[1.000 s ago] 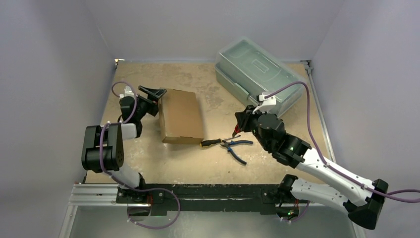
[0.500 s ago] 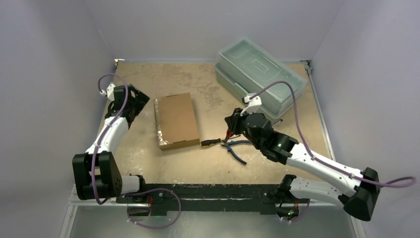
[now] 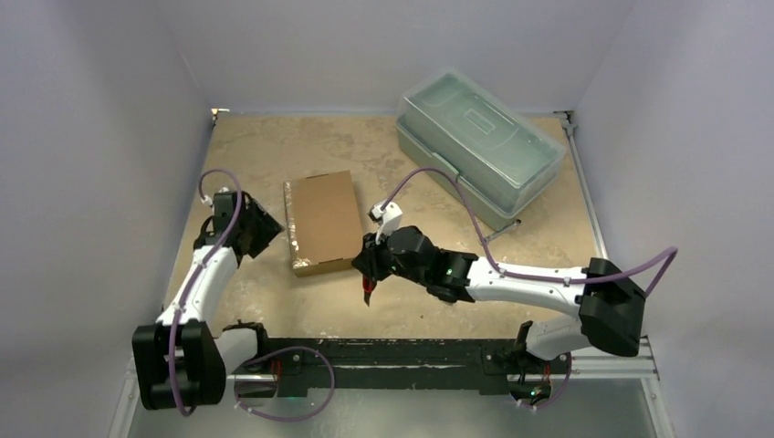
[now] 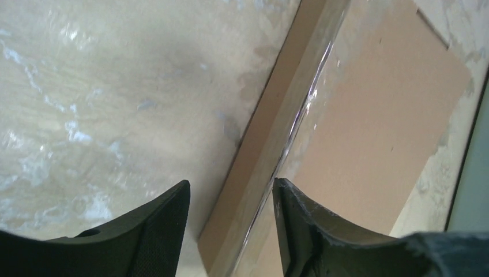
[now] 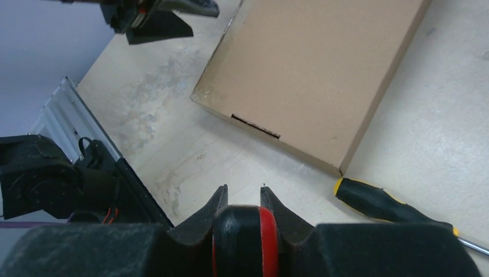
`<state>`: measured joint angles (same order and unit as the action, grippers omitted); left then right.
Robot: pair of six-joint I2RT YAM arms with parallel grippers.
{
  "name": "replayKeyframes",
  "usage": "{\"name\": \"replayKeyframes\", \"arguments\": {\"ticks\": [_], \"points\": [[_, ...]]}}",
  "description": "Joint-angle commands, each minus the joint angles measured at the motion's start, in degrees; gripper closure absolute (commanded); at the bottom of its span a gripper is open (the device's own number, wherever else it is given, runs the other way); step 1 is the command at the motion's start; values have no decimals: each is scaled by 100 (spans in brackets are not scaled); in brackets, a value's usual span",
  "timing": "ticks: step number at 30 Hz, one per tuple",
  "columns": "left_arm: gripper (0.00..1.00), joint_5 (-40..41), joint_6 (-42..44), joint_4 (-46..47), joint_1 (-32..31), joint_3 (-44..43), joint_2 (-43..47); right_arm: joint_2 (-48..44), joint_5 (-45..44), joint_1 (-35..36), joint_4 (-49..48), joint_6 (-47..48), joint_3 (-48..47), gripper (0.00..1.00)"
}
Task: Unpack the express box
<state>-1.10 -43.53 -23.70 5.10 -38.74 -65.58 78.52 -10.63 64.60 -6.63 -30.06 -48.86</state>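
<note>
Your right gripper has swung to the near end of the express box, jaws pinching a red-and-black tool. The box now lies flat, still closed, left of centre; your left gripper, jaws spread, has moved in to the box's taped edge, so opening looks next

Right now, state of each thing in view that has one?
express box: closed, lying flat, one long edge taped
toolbox: lid shut
left end effector: open, empty, at the box's taped edge
right end effector: shut on a red-and-black tool
screwdriver: lying loose beside the box's corner
</note>
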Motion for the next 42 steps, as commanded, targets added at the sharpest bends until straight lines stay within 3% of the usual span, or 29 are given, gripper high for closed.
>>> {"name": "replayKeyframes", "arguments": {"ticks": [1,6,10,17,22,24,29,35,38,42], "points": [[53,-268,-562,-461,-33,410,697,-14,38,27,-687,-237,-329,100],[68,68,-988,-835,-52,662,1162,-283,-338,27,-533,-245,-259,100],[82,-562,-1211,-519,-360,915,1028,-589,-557,27,-713,-303,37,100],[85,-275,-2333,184,-2156,1080,810,-1032,-911,29,-617,-351,214,100],[86,-212,-2090,368,-2530,709,349,-1355,-1191,27,-420,-281,313,100],[86,255,-1751,-161,-2532,384,367,-1405,-1459,27,-165,-228,239,100],[77,1916,-913,-1142,-2496,-233,1170,-1542,-1524,27,-421,110,357,100],[39,2551,-179,-904,-2203,-978,1458,-1585,-1359,27,-809,508,328,100],[30,1939,132,-85,-1857,-1248,1078,-1378,-1330,27,-816,560,121,100],[31,-13,439,1110,-1155,-1657,-42,-957,-1222,27,-1356,591,19,100]]}}
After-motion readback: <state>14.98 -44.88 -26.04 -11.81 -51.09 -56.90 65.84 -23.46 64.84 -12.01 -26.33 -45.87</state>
